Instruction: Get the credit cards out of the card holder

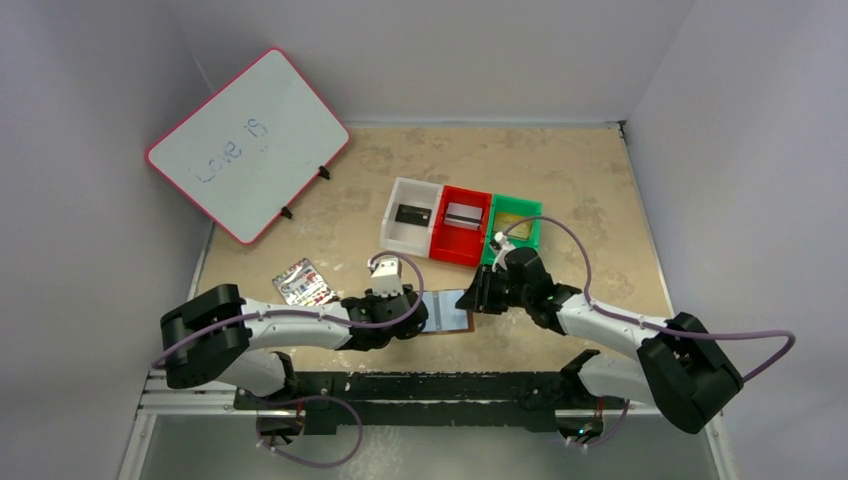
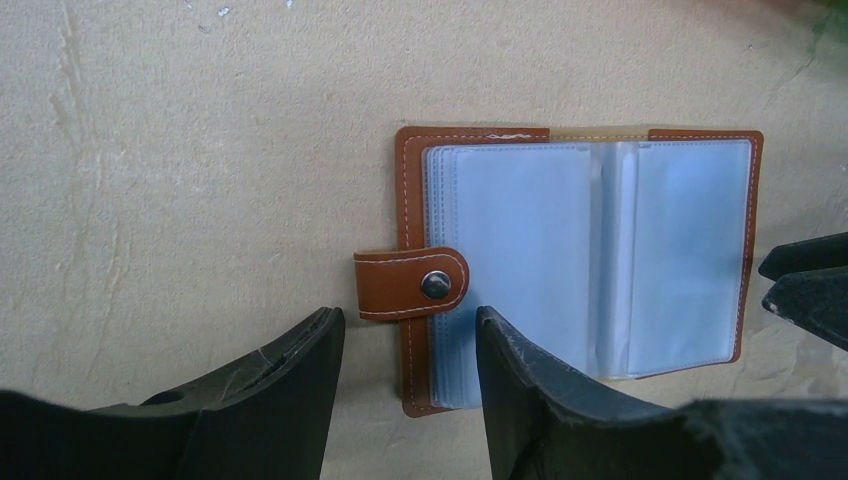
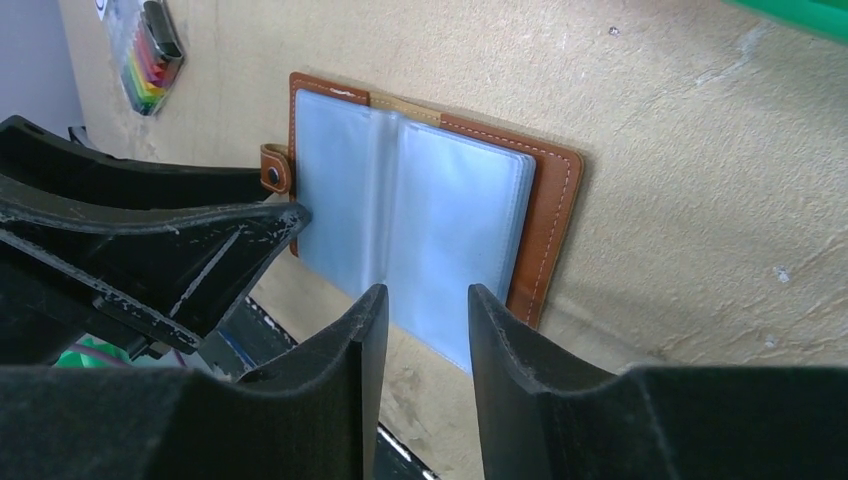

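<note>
The card holder [image 2: 585, 255]: matt brown stitched leather; snap [image 2: 435, 285]: shiny metal; sleeves [image 2: 690, 250]: glossy clear plastic. The table [image 2: 180, 150]: matt, rough, possibly cork.

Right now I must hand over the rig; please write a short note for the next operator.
Left gripper: open, empty, over the holder, snap side.
Right gripper: open, empty, at its other side.
Holder: open flat on the table; visible sleeves look empty.
Done: black card in white bin, grey card in red bin, gold card in green bin.
Left: check hidden sleeves.
</note>
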Controlling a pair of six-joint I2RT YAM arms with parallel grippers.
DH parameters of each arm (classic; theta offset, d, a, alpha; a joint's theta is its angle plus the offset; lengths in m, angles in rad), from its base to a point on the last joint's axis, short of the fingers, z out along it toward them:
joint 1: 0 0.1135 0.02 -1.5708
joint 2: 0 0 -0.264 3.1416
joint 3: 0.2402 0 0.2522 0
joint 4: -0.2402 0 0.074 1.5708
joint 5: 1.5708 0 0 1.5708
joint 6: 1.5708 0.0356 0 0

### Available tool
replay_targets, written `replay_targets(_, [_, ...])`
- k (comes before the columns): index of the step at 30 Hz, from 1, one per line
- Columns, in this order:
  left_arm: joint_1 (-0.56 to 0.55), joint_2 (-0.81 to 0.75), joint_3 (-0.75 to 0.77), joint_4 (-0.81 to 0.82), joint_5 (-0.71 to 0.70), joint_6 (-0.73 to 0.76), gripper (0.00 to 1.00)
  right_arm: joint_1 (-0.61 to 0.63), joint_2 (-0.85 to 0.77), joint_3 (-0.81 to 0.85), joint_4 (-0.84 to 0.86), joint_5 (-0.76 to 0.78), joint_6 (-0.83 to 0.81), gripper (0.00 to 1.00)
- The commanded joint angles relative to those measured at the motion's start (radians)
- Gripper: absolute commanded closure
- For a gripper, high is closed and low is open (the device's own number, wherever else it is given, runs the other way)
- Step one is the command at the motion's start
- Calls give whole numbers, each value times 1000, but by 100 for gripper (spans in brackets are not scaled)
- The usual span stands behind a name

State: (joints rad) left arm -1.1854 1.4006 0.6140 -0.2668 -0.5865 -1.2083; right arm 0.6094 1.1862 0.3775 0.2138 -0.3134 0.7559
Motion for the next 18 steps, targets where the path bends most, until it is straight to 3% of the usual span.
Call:
replay_targets(1, [1,11,32,19,11,24,50,4,-22,37,-12,-4,-15,60])
replay_targets(5, [1,11,33,18,13,24,53,5,-18,46,-77,88,-20,55])
replay_targets(9, [1,13,33,18,14,28,54,4,12,34,-46,51,-25,55])
replay_targets(18, [1,17,43,18,21,47,58,7,38,9,53,15,4,64])
